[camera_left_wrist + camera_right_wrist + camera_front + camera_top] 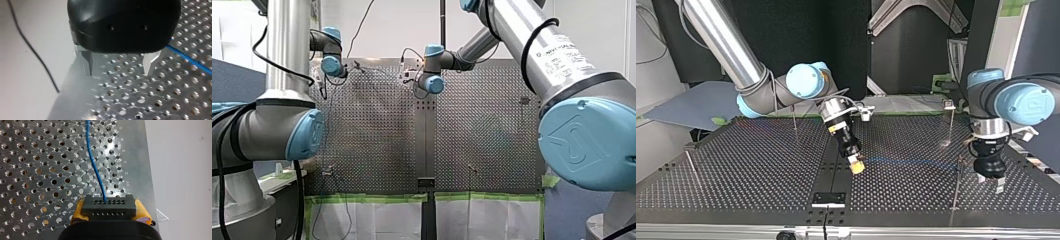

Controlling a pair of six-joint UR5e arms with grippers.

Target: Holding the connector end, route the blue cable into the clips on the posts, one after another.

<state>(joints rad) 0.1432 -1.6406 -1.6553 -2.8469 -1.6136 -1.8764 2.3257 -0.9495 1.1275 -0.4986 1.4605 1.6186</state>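
1. My right pincer (856, 167), yellow-padded, sits at the middle of the top view, clamped on the black connector (109, 207).
2. The blue cable (94, 162) leaves the connector and runs ahead over the perforated tabletop (37, 170).
3. My left pincer (117, 67) hangs at the top view's lower right, metal fingers spread with nothing between them; the cable passes just beside it.
4. A thin post (956, 190) stands near it, to its left in that view.
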